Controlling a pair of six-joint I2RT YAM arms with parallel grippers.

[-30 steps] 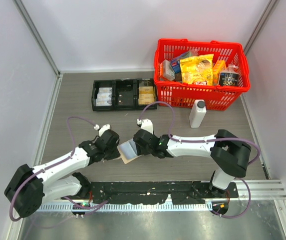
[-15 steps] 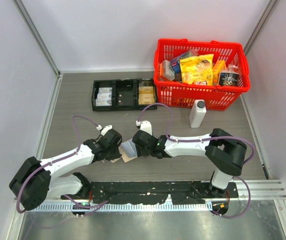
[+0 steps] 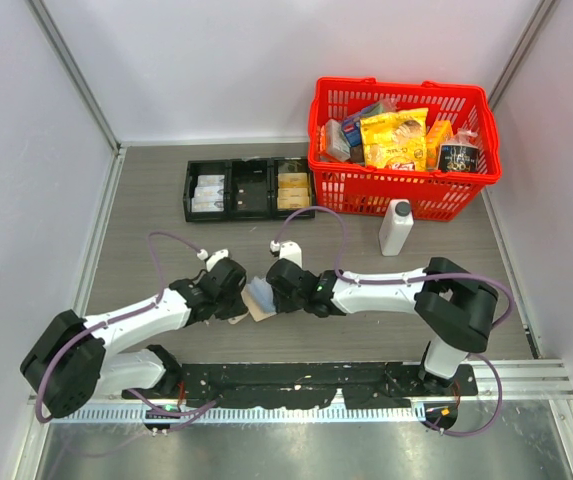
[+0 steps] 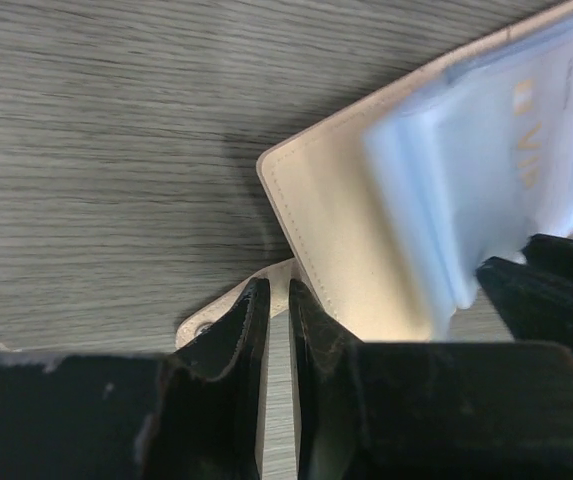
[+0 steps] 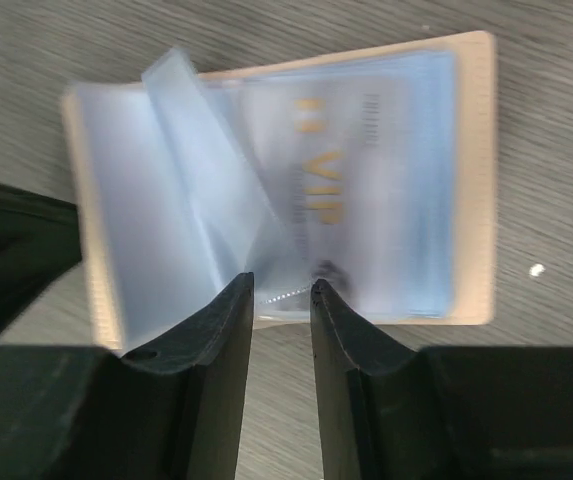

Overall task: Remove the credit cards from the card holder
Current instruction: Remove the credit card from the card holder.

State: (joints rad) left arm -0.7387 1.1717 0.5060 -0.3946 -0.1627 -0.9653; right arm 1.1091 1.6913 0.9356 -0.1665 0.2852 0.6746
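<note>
Left gripper [image 4: 278, 290] was pressed together on the near left corner of the card holder [image 4: 336, 230]. Its two black fingers [image 4: 246, 330] pinched a thin pale strip of the tan cover, just beside the little snap tab [image 4: 211, 318]. The holder lay open on the grey table [image 3: 146, 200], near the front edge and between the two arms, with its tan border up and its pale blue sleeves showing.

From the right came the right gripper [image 5: 282, 290], its tips at the near edge of the sleeves. One clear leaf [image 5: 206, 170] stood up from the stack and ran down to those tips. The fingers sat only a narrow gap apart, and I could not tell whether they actually gripped the leaf. Under the sleeves lay a credit card [image 5: 366, 180], pale, with gold lettering that was blurred but seemed to read VIP. It sat inside the holder.

Well apart, at the far side of the table, stood a black tray [image 3: 249, 214] with three compartments. To its right was a red basket [image 3: 399, 84] full of packets, with a white bottle [image 3: 396, 227] just in front of it.
</note>
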